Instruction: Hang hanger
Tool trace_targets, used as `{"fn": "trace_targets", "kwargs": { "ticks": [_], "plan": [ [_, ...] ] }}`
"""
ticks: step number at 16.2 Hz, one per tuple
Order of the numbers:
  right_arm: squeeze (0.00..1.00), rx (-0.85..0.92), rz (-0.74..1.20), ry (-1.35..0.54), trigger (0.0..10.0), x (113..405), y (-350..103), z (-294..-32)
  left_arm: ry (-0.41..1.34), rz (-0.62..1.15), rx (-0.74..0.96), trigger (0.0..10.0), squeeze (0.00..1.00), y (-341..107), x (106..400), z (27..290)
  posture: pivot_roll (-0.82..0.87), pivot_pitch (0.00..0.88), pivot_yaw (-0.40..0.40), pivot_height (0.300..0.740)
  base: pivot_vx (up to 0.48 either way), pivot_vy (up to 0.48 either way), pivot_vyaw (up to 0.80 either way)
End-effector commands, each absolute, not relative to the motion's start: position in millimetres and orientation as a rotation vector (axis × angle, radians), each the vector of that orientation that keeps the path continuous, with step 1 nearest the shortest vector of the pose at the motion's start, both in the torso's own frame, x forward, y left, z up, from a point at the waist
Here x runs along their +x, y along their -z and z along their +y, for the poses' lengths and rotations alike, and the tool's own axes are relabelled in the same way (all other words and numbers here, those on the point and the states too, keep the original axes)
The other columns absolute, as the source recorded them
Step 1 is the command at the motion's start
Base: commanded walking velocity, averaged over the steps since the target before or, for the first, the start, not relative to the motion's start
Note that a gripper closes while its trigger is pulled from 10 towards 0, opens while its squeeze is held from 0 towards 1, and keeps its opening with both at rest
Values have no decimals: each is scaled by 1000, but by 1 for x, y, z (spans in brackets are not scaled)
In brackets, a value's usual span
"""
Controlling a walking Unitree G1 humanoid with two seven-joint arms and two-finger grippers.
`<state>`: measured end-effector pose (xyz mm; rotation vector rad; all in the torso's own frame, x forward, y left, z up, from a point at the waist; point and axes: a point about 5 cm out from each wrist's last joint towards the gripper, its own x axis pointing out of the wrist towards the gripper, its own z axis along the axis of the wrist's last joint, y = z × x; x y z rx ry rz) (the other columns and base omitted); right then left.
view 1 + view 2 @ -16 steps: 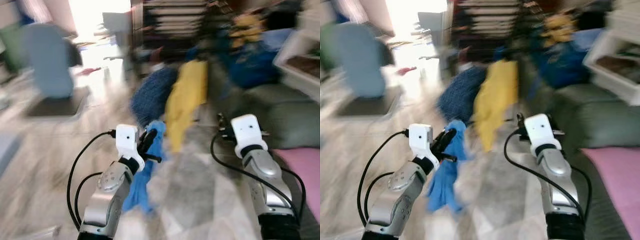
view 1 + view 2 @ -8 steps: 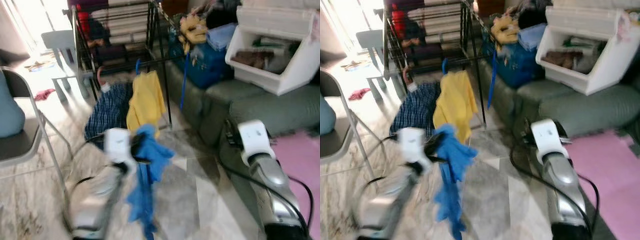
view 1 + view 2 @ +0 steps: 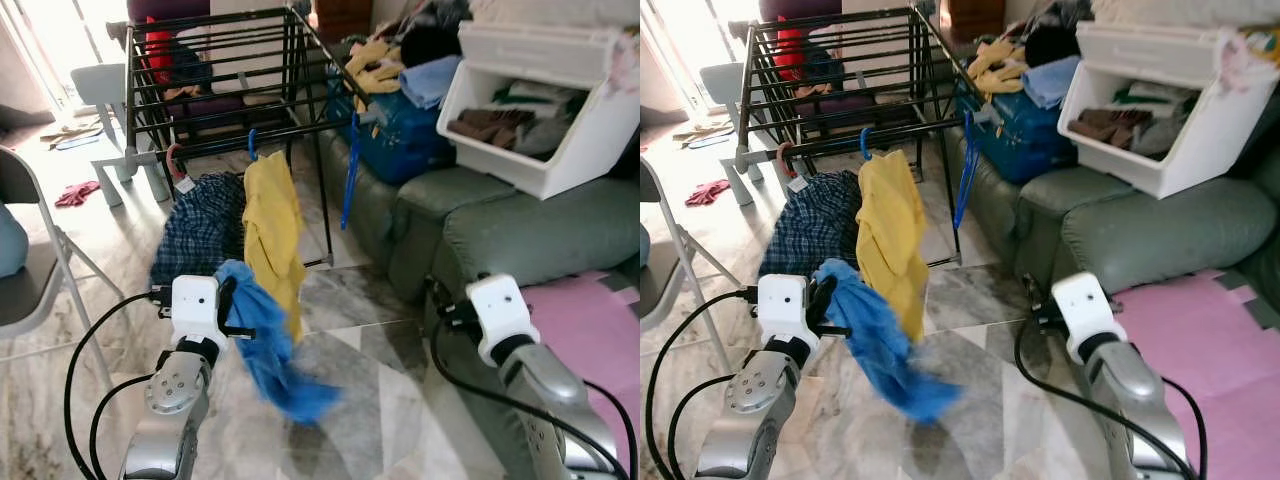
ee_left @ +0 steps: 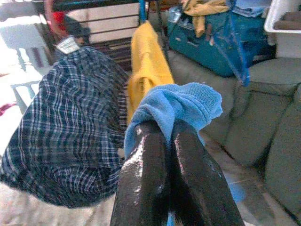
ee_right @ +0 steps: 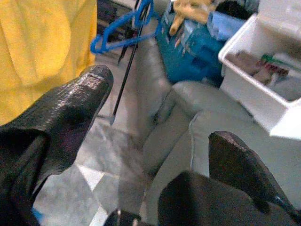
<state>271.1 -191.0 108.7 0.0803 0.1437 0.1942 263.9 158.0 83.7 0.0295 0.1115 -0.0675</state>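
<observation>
an empty blue hanger [image 3: 349, 170] dangles by its hook from the near rail of the black drying rack [image 3: 222, 70], thin and plastic, hanging ahead of the right gripper's fingers and off toward the sofa side. beside it on the same rail hang a yellow garment [image 3: 272, 228] on a blue hook and a dark plaid garment [image 3: 202, 228] on a red hook.

the left gripper [image 4: 164, 141] has its two black fingers [image 4: 143, 169] pressed together on a bunched fold of blue cloth [image 3: 262, 335]; the cloth bulges over the fingertips and the rest trails down below them toward the marble floor [image 3: 370, 400]. just beyond those fingertips is the yellow garment, with the plaid one next to it.

the right gripper [image 5: 160, 122] has its fingers spread wide with nothing between them; past the gap lie the green sofa [image 3: 520, 220] and a white bin [image 3: 545, 110] of clothes.

both silver arms are raised forward at about waist height, forearms angled up, white wrist housings facing the camera, black cables looping below. the left arm points at the rack, the right arm at the sofa's arm.
</observation>
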Motion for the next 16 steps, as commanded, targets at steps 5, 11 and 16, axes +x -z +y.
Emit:
{"fn": "trace_targets", "kwargs": {
  "ticks": [5, 11, 16],
  "plan": [
    [0, 78, 73, -264, 10000, 289, -125, -177, -34, 35, 83, 10000, 0, -96, 281, 175, -94, 0, 27, 740, 0, 0, 478],
    [0, 73, 50, -254, 10000, 292, -129, -178, -25, 32, 65, 10000, 0, -97, 282, 179, -86, 0, 48, 740, 101, 0, 249],
    [0, 23, -7, -253, 10000, 293, -143, -179, -13, 41, 54, 10000, 0, -96, 286, 170, -127, 0, 84, 740, 288, 0, 0]
  ]
}}
